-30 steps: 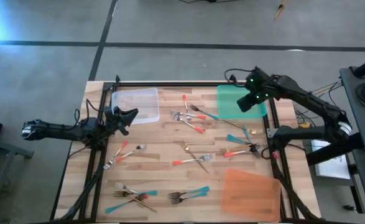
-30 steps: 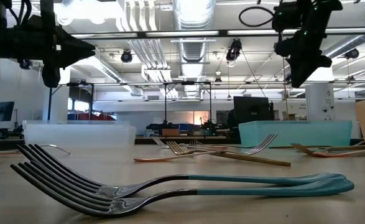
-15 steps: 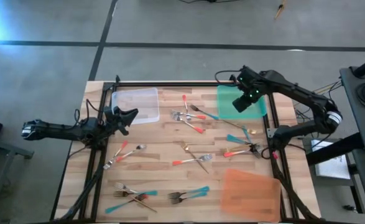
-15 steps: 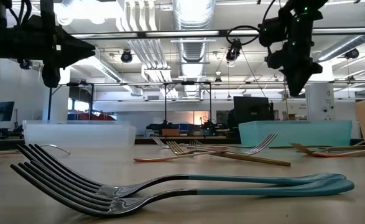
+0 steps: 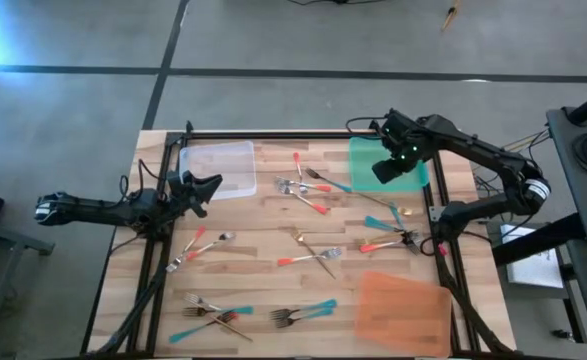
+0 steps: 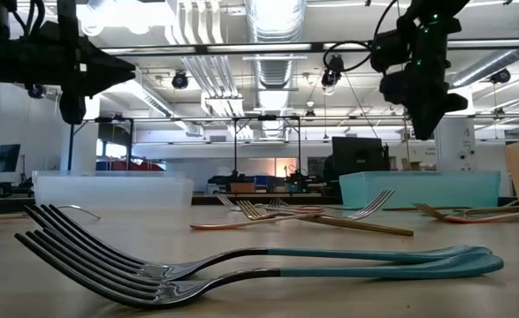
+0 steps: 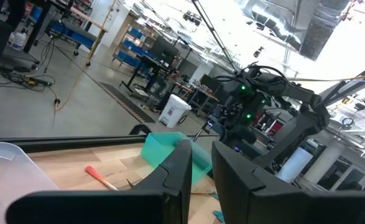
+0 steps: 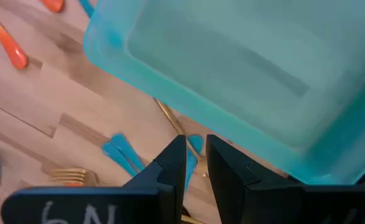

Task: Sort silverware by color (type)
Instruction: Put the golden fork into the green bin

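Two grippers nearly closed, holding nothing: right gripper point(image 5: 391, 170) above the green tray point(image 5: 365, 172) at one o'clock, left gripper point(image 5: 205, 187) at nine o'clock beside the clear tray point(image 5: 219, 158).

White handwritten marks, seemingly "6N" though cut off by the picture's edge, stand on the right tool point(image 8: 191, 163) body in its wrist view; nothing else is legible.

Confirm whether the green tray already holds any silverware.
No: in the right wrist view the green tray shows only its bare floor.
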